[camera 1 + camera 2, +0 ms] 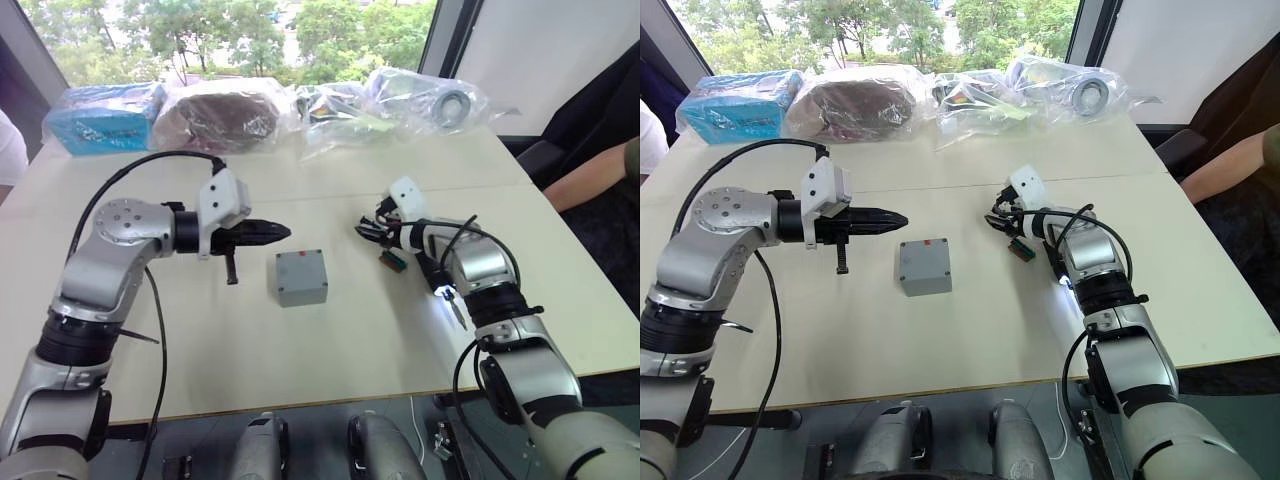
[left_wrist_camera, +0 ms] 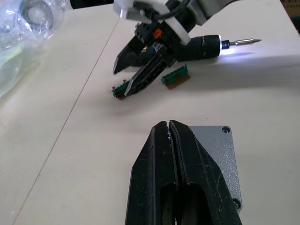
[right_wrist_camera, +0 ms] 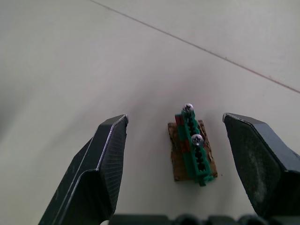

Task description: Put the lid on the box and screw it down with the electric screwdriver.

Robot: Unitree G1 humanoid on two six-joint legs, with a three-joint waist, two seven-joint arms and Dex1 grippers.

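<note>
1. In the eye views we see the box (image 1: 301,277), with its lid on, standing near the middle of the worktop (image 1: 330,350). Our left hand (image 1: 282,232) hangs just to the left of it and a little above, its fingers pressed together and holding nothing. Our right hand (image 1: 368,228) is to the right of the box, well apart from it, beside a small green block (image 1: 392,259). The screwdriver (image 1: 446,296) runs along the right forearm with its white light glowing on the worktop. Plastic bags (image 1: 330,105) lie along the far edge, and a person's arm (image 1: 590,175) shows at the right.

2. In the left wrist view our left fingers (image 2: 180,178) are shut tight, with the grey lid (image 2: 220,161) right under them, screw holes at its corners. Beyond, the right hand (image 2: 136,75) hovers over two green blocks (image 2: 176,76), and the lit screwdriver (image 2: 213,45) points its bit away.

3. In the right wrist view our right fingers (image 3: 108,159) stand wide apart, gripping nothing. A green block (image 3: 193,149) with two screw heads lies on the worktop (image 3: 93,61) between them, nearer one finger.
</note>
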